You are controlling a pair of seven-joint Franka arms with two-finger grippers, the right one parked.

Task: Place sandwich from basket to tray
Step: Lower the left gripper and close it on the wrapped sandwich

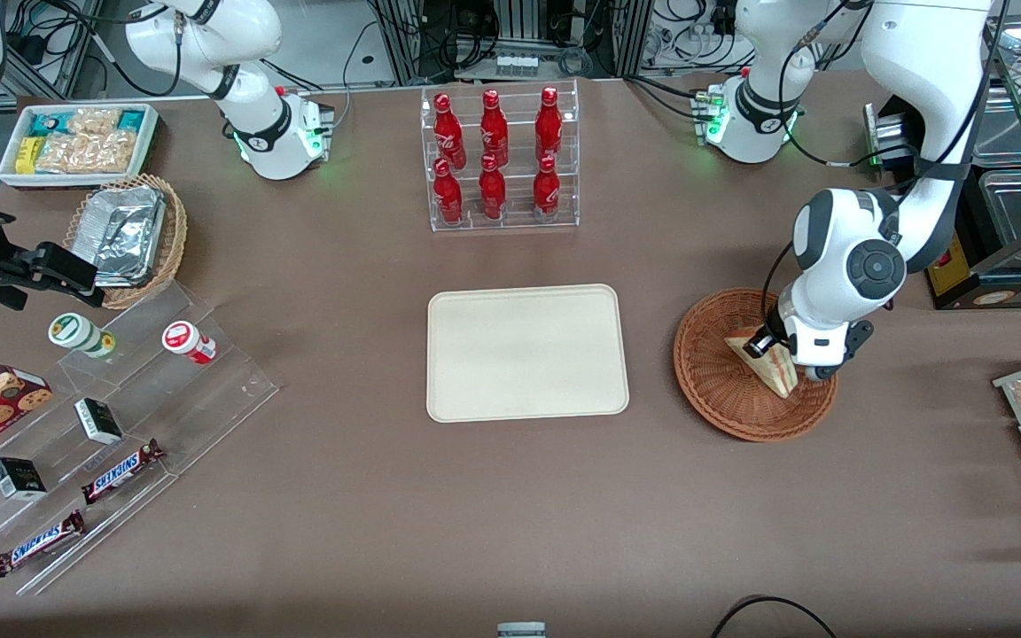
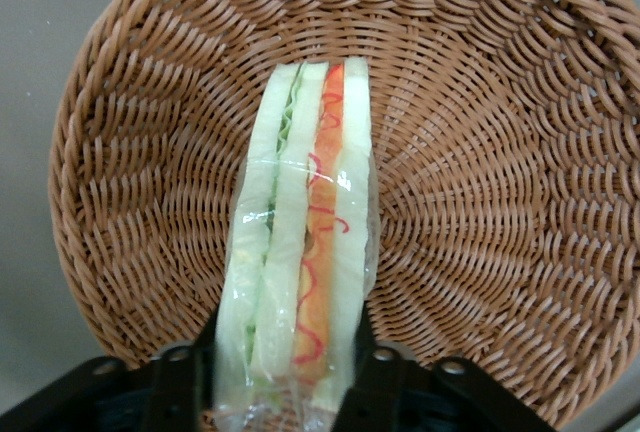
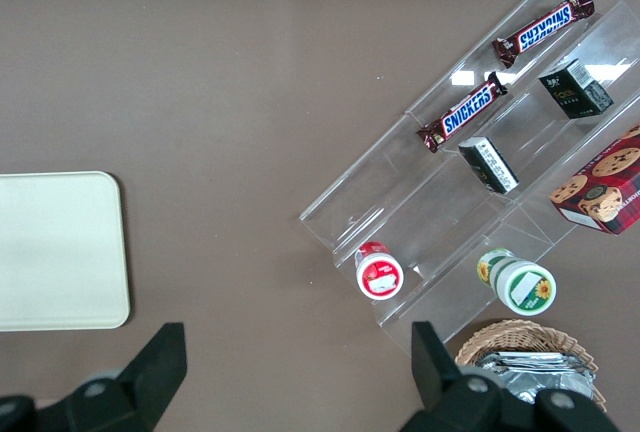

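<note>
The jaws were pinching the sandwich [image 2: 300, 252] from both flat sides, one black finger [image 2: 178, 384] on each side of its lower end (the clear wrap was shining a little there). The gripper [image 1: 783, 354] stood low inside the basket [image 1: 723, 390], under the white wrist of the working arm [image 1: 847, 266]. The sandwich stood on its edge, with the green, orange and red filling facing the wrist camera, and in the front view its pale wedge leaned at the middle of the basket. I could not tell if it touched the woven bottom or was just above it. Seen from the front camera, the basket lay on the brown table [image 1: 510, 514] at about 3 o'clock from the tray [image 1: 527, 353], near it but apart. At 12 o'clock from the tray stood a clear rack with red bottles [image 1: 497, 159].
</note>
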